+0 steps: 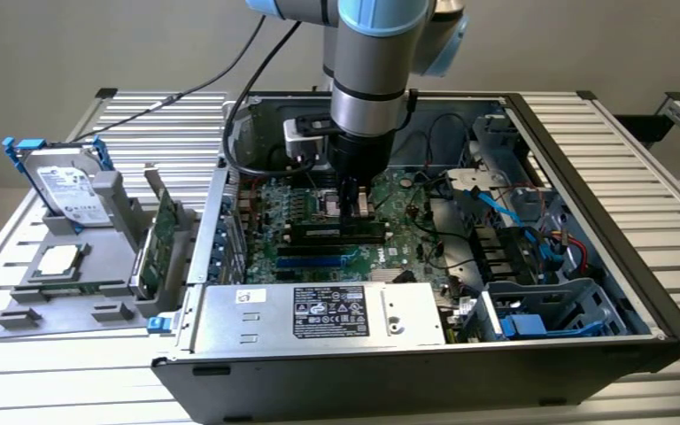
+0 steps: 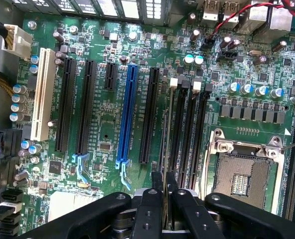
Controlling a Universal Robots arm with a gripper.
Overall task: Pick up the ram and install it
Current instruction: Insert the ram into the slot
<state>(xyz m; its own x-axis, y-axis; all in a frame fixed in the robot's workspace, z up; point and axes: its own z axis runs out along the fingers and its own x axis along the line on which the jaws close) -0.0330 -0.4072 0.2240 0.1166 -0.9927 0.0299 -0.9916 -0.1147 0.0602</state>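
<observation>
exterior view: the arm reaches straight down into the open computer case, and the gripper hangs low over the motherboard, near the middle of the board. outside the case, on the exterior view's left, a grey tray carries a hard drive standing upright, a square processor chip lying flat, and a green expansion card set on edge next to the case wall. a silver power supply box sits at the near edge of the case.

wrist view: the black fingers are pressed close together, pinching the ram, which shows edge-on as a thin strip running out from between them. the ram lies along the line of the black memory slots, just beside the nearest one, between it and a long black expansion slot. whether it touches the slot cannot be told. the blue slot lies further off, and the open processor socket sits on the far side of the memory slots.
</observation>
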